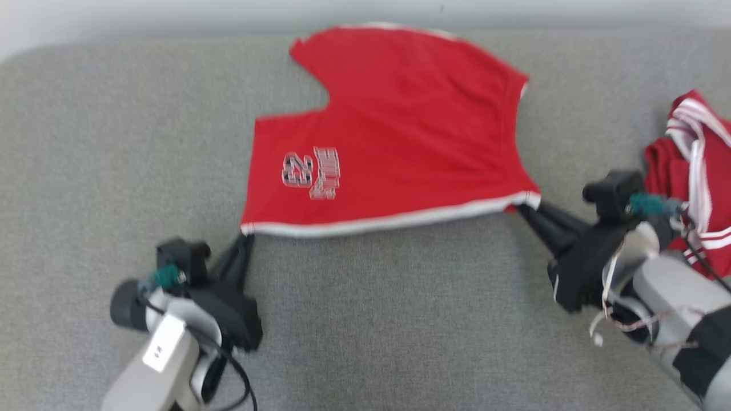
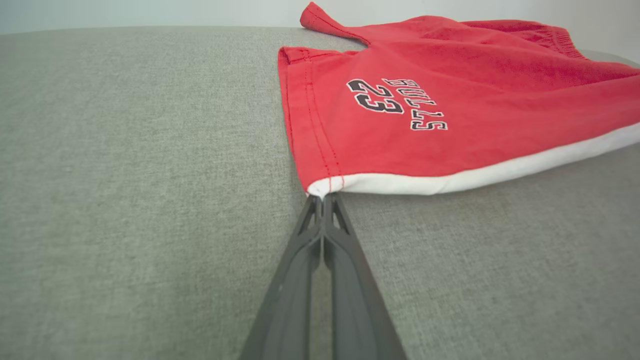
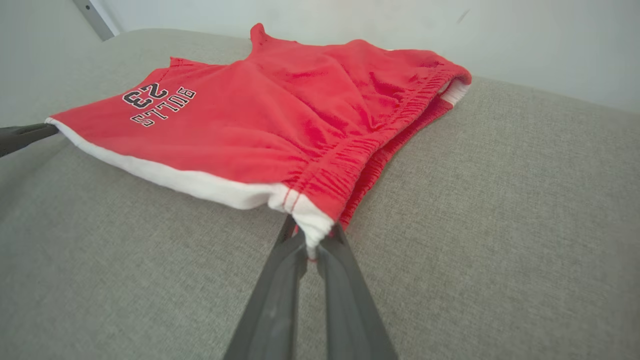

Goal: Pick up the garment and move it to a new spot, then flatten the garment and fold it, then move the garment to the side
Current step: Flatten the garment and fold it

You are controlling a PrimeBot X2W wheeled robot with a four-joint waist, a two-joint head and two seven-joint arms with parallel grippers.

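Shorts (image 1: pixel 400 131) are pinched at a hem corner by left hand (image 1: pixel 246 236) and a waistband corner by right hand (image 1: pixel 521 206).

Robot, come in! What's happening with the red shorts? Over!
Left gripper: jaws shut on shorts hem corner. Right gripper: jaws shut on waistband corner. Shorts spread on grey cushion. Other red clothes beside right arm, not blocking.
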